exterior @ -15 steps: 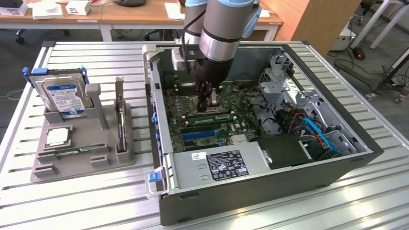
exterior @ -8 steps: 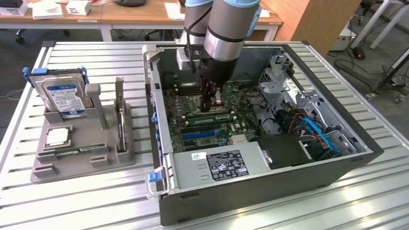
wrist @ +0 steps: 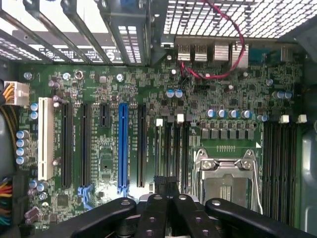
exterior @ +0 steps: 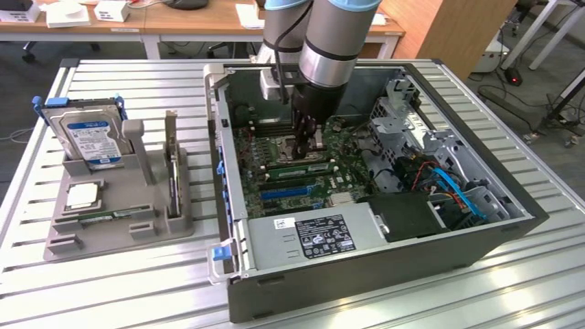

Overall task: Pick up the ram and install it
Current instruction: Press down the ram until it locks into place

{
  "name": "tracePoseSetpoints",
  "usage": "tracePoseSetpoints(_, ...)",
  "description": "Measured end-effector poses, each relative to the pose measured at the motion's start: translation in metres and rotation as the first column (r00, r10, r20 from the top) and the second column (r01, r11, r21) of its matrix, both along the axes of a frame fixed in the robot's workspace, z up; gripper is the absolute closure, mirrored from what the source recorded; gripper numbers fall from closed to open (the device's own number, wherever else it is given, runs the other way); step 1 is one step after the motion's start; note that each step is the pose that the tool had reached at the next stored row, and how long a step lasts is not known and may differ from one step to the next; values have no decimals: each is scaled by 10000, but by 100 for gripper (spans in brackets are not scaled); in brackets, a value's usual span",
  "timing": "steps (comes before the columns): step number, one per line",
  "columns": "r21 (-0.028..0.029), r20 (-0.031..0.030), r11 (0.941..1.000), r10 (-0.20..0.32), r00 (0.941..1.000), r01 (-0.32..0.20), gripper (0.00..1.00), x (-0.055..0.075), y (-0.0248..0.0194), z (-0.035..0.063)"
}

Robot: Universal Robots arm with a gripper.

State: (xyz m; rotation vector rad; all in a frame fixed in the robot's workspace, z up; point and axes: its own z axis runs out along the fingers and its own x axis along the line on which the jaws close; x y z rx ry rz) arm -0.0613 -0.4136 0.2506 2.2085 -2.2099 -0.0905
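The ram (exterior: 171,154) is seen standing on its edge in a slot of the grey holder (exterior: 119,229), at the exterior view's left, well apart from the gripper (exterior: 306,137). On the same holder the hard drive (exterior: 90,140) with a blue-white label is kept upright, and a small square processor chip (exterior: 82,197) is laid flat below it.

The gripper is lowered into the open computer case (exterior: 366,274), just above the green motherboard (wrist: 148,99). Its black fingers (wrist: 158,213) are pressed together and nothing is held between them. In the wrist view they are placed near the narrow memory slots (wrist: 171,148), beside the metal processor socket (wrist: 228,178); a blue slot (wrist: 123,144) is seen further along the board.

The case and the holder are carried by a worktop (exterior: 128,82) of ribbed metal profiles. Behind it wooden desks (exterior: 183,20) with white boxes are seen, and cables are lying on the grey floor (exterior: 539,103).
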Motion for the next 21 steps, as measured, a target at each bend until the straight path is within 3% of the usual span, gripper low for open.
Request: tracePoseSetpoints(21, 0, 1, 10000, -1, 10000, 1, 91, 187, 0, 0)
